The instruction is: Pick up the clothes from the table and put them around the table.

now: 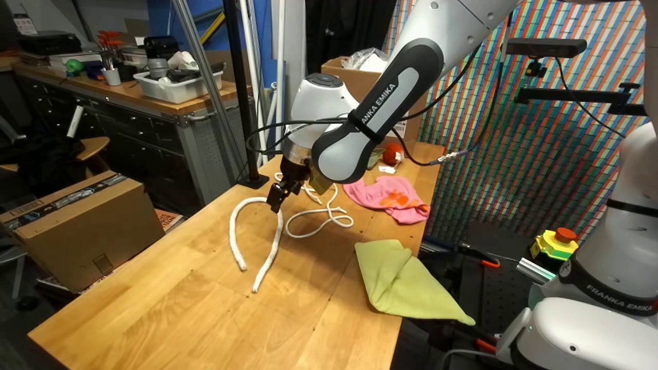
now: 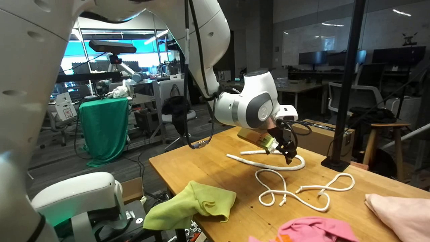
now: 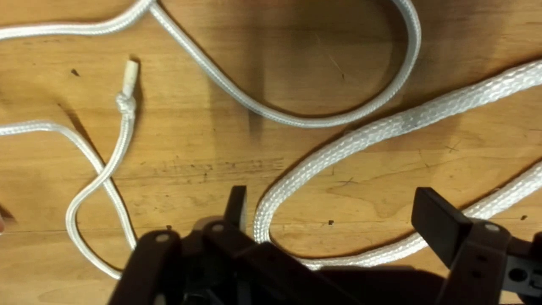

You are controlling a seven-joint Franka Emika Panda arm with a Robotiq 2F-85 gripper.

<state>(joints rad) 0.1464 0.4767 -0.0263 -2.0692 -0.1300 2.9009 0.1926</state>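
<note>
Dim surroundings, glaring window point(image 2: 144, 53), soft shadows across warm-toned table point(image 1: 318, 257)

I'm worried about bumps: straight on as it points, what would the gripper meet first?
The gripper would probably meet the thick rope near its bend, or the table beside it; depth is unclear.

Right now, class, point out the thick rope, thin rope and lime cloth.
Thick rope point(image 3: 355, 142): wrist view, upper strand.
Thin rope point(image 3: 305, 122): wrist view, bottom of large curve.
Lime cloth point(image 1: 398, 282): an exterior view, its middle.
</note>
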